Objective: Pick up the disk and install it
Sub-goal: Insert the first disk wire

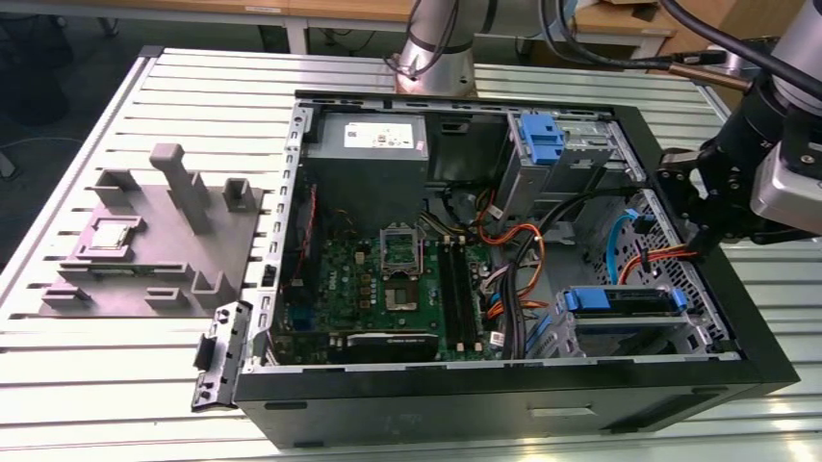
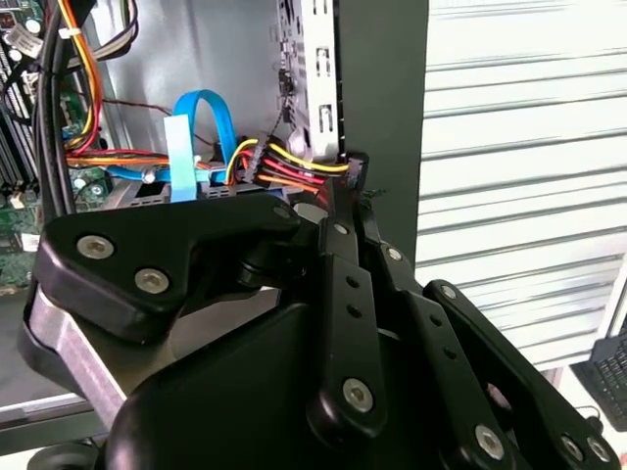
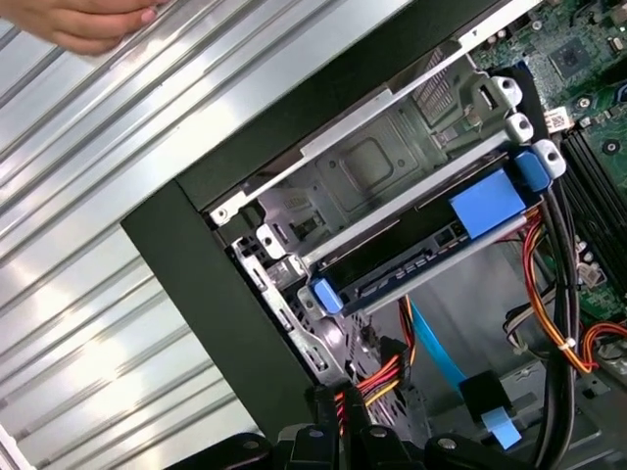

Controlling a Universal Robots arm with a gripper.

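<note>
I am opening my gripper (image 3: 345, 436) at the power plug (image 2: 355, 164) — cabling step, I judge. The disk (image 1: 623, 300) is sitting in its bay at the case's (image 1: 514, 404) 4 o'clock, exterior view. Mating is calling for square alignment.

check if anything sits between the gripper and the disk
yes. a bundle of red, yellow and black wires lies right at the gripper, between it and the disk in its metal cage. a blue flat cable runs close beside that path.
</note>
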